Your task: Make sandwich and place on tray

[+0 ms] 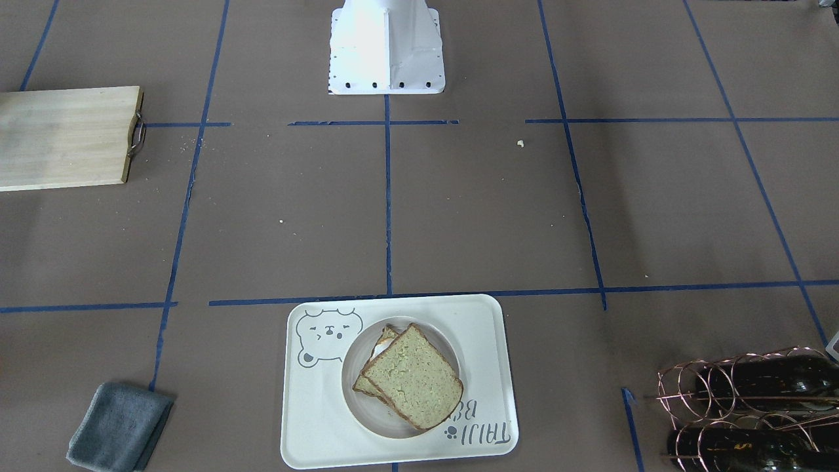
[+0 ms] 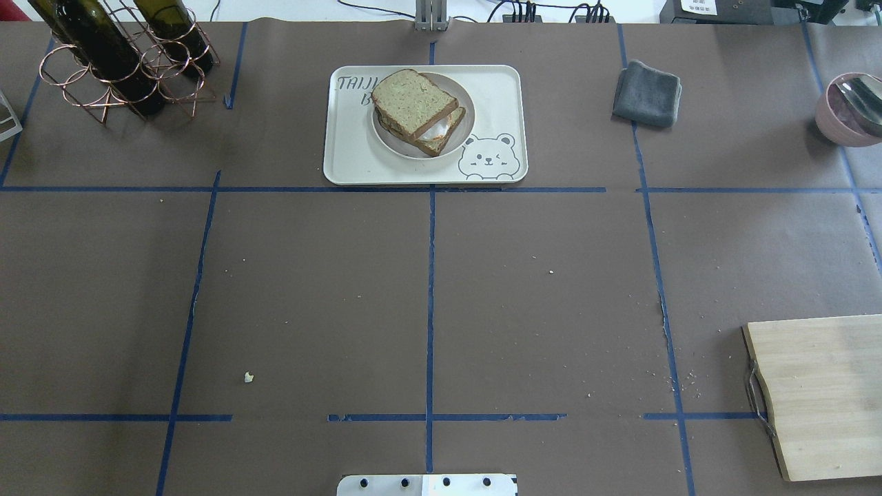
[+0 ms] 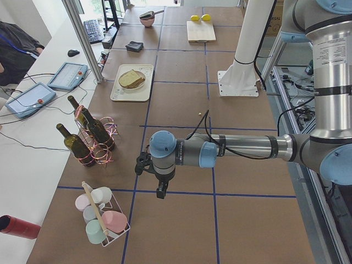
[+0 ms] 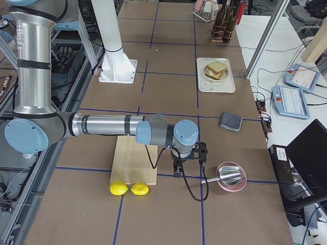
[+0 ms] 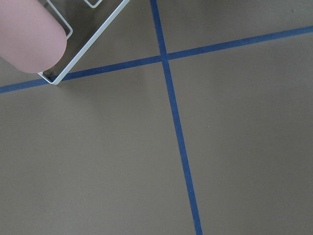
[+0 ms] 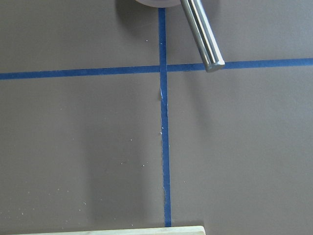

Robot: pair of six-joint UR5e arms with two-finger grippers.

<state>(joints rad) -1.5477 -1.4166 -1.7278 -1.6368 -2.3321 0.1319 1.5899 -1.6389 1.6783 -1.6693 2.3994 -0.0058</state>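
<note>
The sandwich (image 1: 409, 383) lies on a small round white plate (image 1: 351, 357) that stands on the cream bear tray (image 1: 485, 328). Its two bread slices are stacked, the top one shifted, and white egg (image 2: 434, 131) shows between them in the overhead view, where the tray (image 2: 496, 89) is at the table's far middle. Neither gripper shows in the overhead or front views. The left gripper (image 3: 160, 192) hangs over the table near the cup rack, far from the tray. The right gripper (image 4: 177, 172) hangs between the cutting board and the pink bowl. Both are open.
A wooden cutting board (image 2: 820, 393) lies at the near right, with two lemons (image 4: 127, 189) beyond it. A grey cloth (image 2: 648, 93) and a pink bowl with a metal utensil (image 2: 847, 114) lie at the far right. A copper rack with wine bottles (image 2: 117, 62) stands far left, with a cup rack (image 3: 102, 217) further out.
</note>
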